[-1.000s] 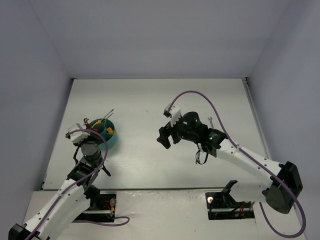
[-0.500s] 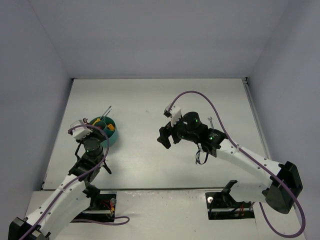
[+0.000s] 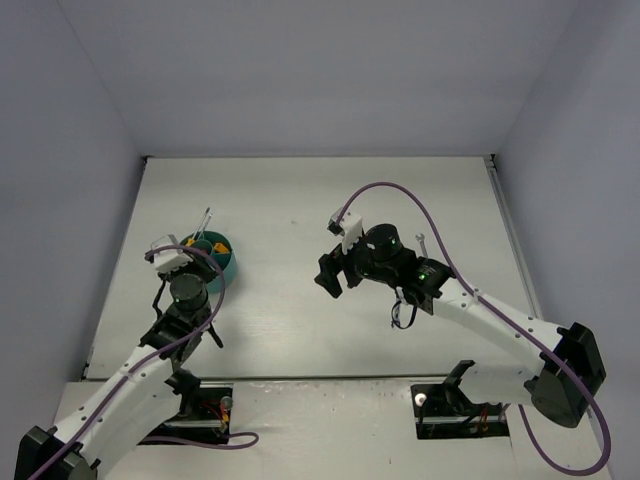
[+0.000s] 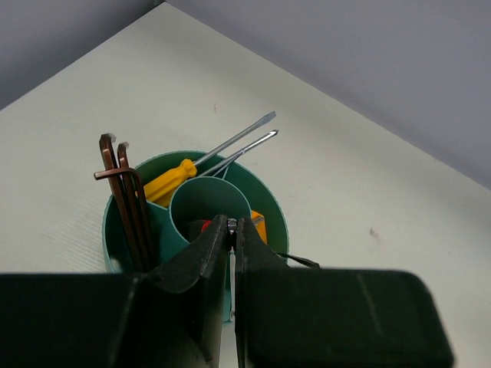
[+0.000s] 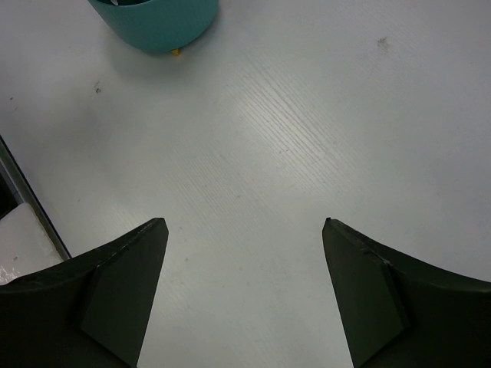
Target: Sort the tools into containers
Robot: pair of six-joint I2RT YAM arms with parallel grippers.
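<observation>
We find the teal bowl (image 4: 275,215) right under the left gripper (image 4: 229,224), whose jaws are clenched tight above the bowl's round middle compartment. The right gripper (image 5: 245,230) hangs spread wide, well apart from the bowl, over the table (image 5: 307,115). The bowl stands toward the table's left side, with dark hex keys (image 4: 126,192) upright in one outer compartment and two yellow-handled screwdrivers (image 4: 173,180) leaning out over the rim of another.
</observation>
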